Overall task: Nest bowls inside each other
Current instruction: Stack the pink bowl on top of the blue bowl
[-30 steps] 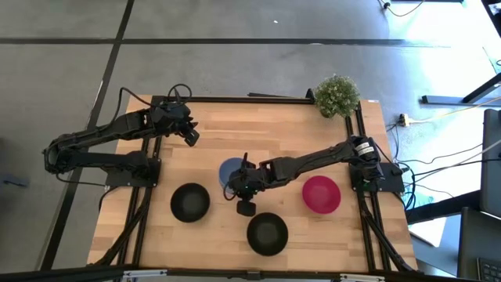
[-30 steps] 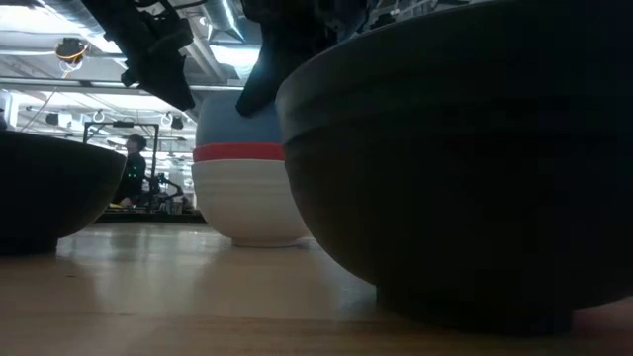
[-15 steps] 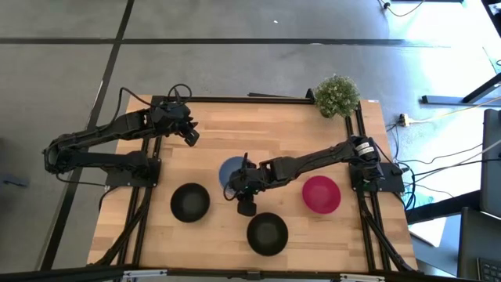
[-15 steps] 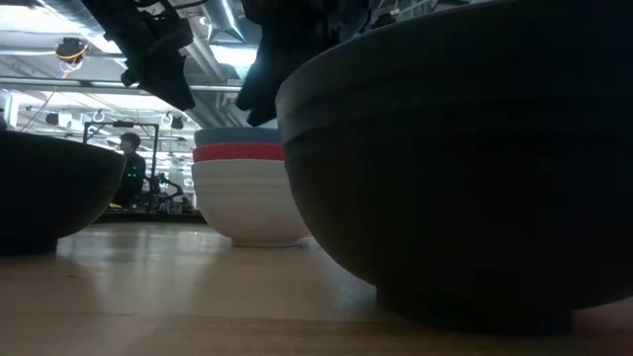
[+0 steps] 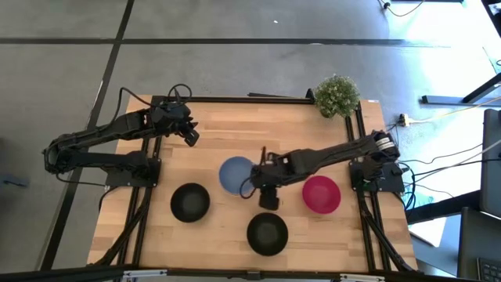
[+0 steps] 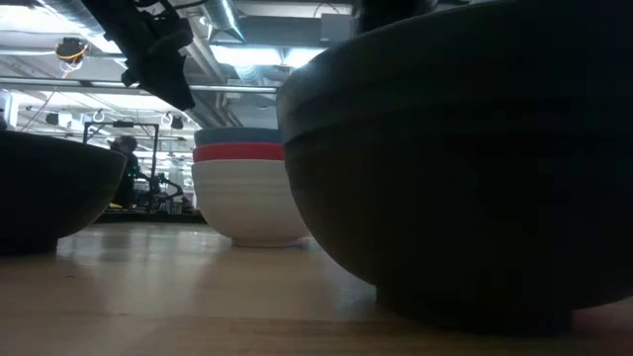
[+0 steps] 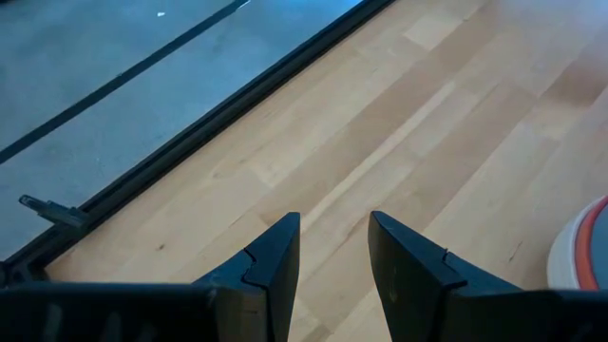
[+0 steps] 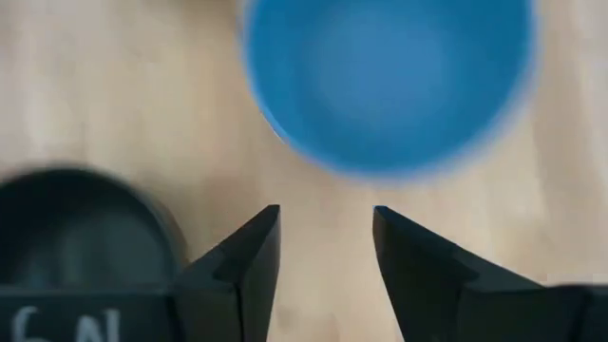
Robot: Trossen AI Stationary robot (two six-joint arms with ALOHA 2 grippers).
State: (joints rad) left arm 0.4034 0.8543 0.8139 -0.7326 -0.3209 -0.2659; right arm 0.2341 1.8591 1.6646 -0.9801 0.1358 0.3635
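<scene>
Status: partly nested. One stack stands near the middle of the desk (image 5: 313, 125): blue bowl (image 5: 236, 174) on top, red bowl (image 6: 240, 152) under it, white bowl (image 6: 247, 203) at the bottom, as the low view shows by the three coloured bands. From above only the blue interior is visible.

Still loose, each standing alone on the wood:
- black bowl (image 5: 190, 202), toward the left front, apart from the stack
- second black bowl (image 5: 267, 233), at the front edge, middle
- pink bowl (image 5: 321, 193), to the right of the stack

Judgement: three of six are nested; three remain to be added.

Right tool (image 5: 268, 196) hovers between the blue bowl and the pink bowl, just beside the stack. Its wrist view shows the two fingers (image 8: 245, 261) parted with bare wood between them; it holds nothing. The blue bowl lies ahead of the fingers, and a black bowl is off to one side.

Left tool (image 5: 190, 135) waits over the rear left of the desk, well apart from every bowl. Its fingers (image 7: 270, 264) are slightly apart, with nothing between them.

A potted plant (image 5: 337, 95) sits at the rear right corner, not part of the job.
</scene>
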